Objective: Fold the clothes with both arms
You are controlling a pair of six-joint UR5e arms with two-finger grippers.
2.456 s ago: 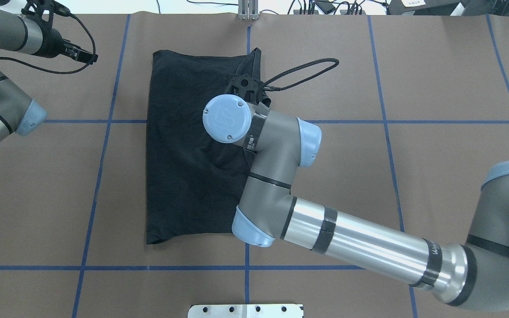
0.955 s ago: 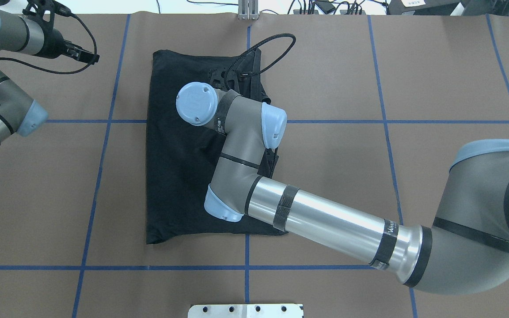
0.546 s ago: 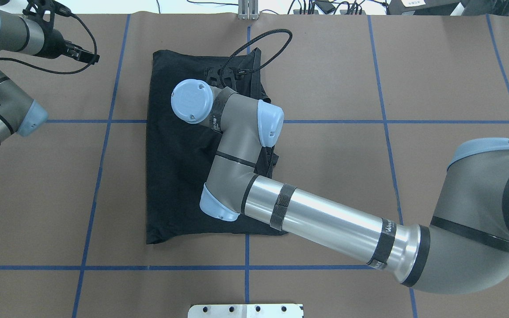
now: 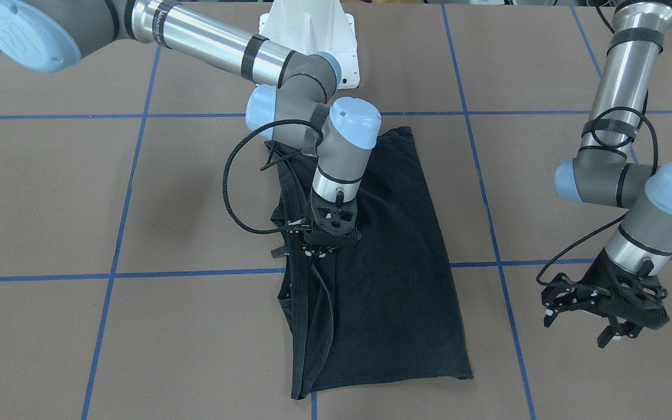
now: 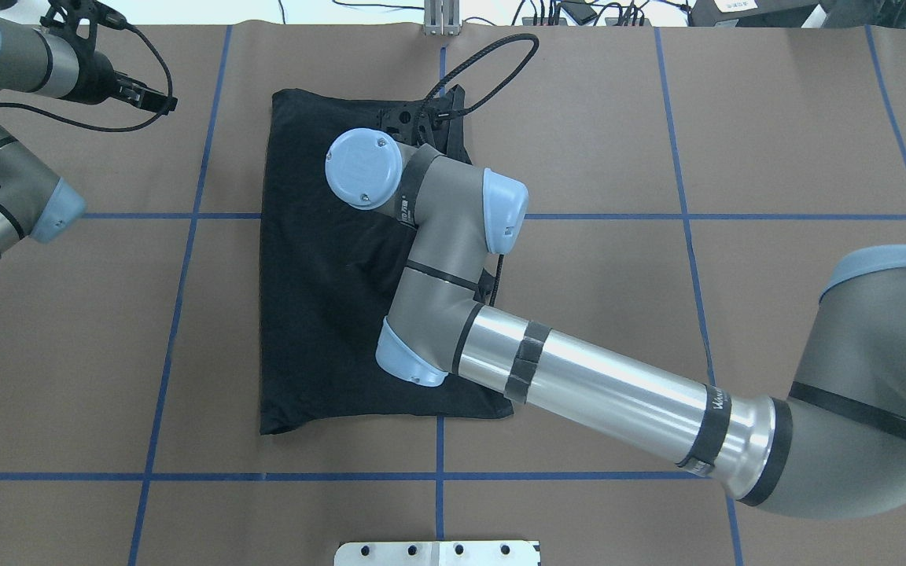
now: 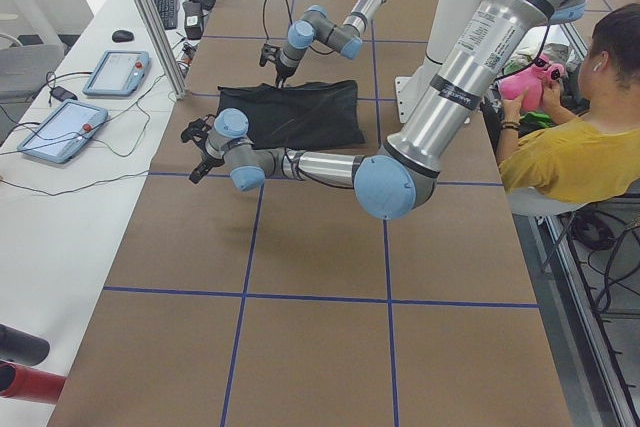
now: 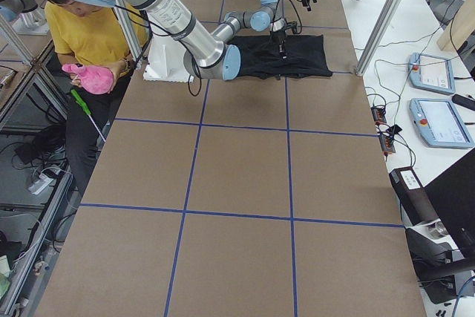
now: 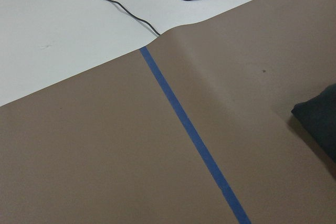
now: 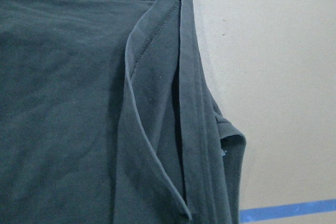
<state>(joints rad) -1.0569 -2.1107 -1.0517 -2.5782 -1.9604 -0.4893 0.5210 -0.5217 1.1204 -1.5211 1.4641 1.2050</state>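
The clothes are one black T-shirt (image 4: 394,262) (image 5: 311,314), folded lengthwise and lying flat on the brown table. My right gripper (image 4: 318,248) (image 5: 406,122) hangs just over the shirt's layered long edge near the far end, and its fingers are shut on the cloth, lifting it a little. The right wrist view shows that hemmed edge (image 9: 157,103) drawn up toward the gripper. My left gripper (image 4: 578,329) (image 5: 150,98) hovers open over bare table off to the robot's left of the shirt. One corner of the shirt (image 8: 320,119) shows in the left wrist view.
Blue tape lines (image 5: 185,216) grid the table. The white pedestal base (image 4: 312,29) stands at the robot's side. A metal plate (image 5: 437,553) lies at the near edge. A seated person (image 6: 570,147) holds a pink toy. Tablets (image 6: 110,72) lie on the side table.
My right arm swung left over the shirt, then came back to the right and slightly farther away. The shirt's outline looks the same. The left arm has not moved.
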